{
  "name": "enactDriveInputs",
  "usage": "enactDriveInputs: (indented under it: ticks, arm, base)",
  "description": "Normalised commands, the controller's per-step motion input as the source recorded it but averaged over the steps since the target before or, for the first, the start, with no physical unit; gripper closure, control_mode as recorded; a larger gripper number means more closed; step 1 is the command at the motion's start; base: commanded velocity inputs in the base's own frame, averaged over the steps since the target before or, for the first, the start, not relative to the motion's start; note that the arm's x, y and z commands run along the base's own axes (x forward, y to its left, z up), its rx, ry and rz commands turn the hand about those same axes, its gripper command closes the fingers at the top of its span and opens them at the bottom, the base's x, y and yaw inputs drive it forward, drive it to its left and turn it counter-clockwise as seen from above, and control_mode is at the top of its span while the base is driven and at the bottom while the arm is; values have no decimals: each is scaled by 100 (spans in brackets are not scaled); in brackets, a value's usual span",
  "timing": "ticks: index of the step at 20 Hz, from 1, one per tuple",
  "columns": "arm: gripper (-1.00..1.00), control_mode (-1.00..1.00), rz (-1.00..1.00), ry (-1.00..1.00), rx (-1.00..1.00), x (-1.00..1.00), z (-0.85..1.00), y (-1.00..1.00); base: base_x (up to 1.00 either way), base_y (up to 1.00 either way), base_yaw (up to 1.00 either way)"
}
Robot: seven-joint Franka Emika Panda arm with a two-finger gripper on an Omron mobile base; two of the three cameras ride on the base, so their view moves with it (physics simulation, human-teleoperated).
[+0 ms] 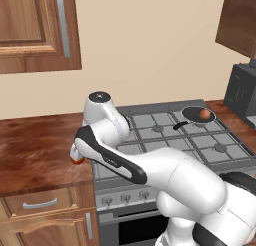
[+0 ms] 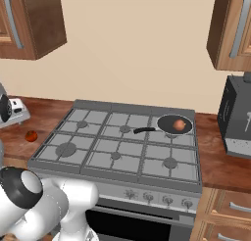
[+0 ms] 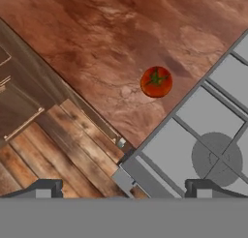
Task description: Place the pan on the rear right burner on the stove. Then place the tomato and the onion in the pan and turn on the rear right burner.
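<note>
The black pan (image 2: pixel 169 123) sits on the rear right burner grate (image 2: pixel 189 135) of the grey stove (image 2: pixel 117 152), handle pointing left. The tan onion (image 2: pixel 179 125) lies inside the pan, and both show in the left base view, pan (image 1: pixel 192 113) and onion (image 1: pixel 205 113). The red tomato (image 2: pixel 31 135) rests on the wooden counter just left of the stove, with a green-stemmed top in the hand view (image 3: pixel 156 81). My gripper (image 3: pixel 125 188) hangs open above the counter and the stove's front left corner. The tomato is ahead of its spread fingertips (image 3: pixel 44 187), apart from them.
A wooden counter (image 1: pixel 35 150) runs left of the stove, with drawers below (image 1: pixel 37 204). Front knobs (image 2: pixel 157 198) line the range. A dark appliance (image 2: pixel 238 117) stands on the right counter. Wall cabinets (image 1: pixel 35 30) hang above. My own arm (image 1: pixel 150 170) fills the foreground.
</note>
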Motion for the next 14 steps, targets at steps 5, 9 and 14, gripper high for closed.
enactDriveInputs:
  ticks: [5, 9, 14]
  arm:
    - [-100, -100, 0, 0, 0, 16, -20, 14]
    - [-100, -100, 0, 0, -1, 15, -15, 9]
    - [-100, -100, 0, 0, -1, 20, -14, 4]
  base:
    - [0, 0, 0]
    - [0, 0, 0]
    - [0, 0, 0]
